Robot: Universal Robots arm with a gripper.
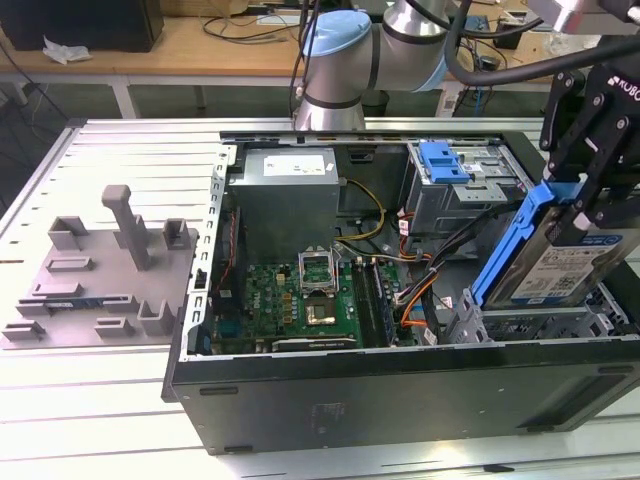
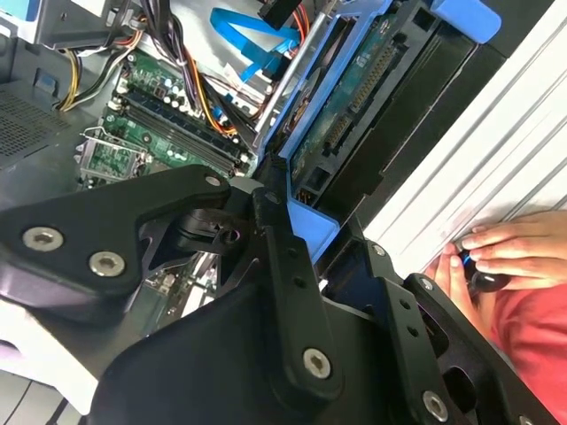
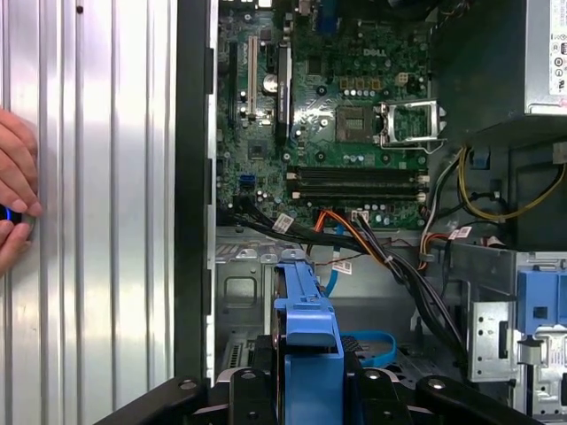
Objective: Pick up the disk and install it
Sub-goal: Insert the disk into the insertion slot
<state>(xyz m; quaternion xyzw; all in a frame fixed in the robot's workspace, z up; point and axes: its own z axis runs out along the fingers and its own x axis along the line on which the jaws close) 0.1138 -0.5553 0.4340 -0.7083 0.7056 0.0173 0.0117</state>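
One gripper (image 1: pixel 580 195), opening at the disk's upper end. Disk is steeply tilted with its label facing out, over the drive cage (image 1: pixel 520 325) at the exterior view's right end of the open PC case (image 1: pixel 400 400). Can't tell if its lower end touches the cage. Motherboard (image 1: pixel 300 300) is alongside. Person's hand (image 3: pixel 13 190) rests on the ribbed table (image 1: pixel 100 400).
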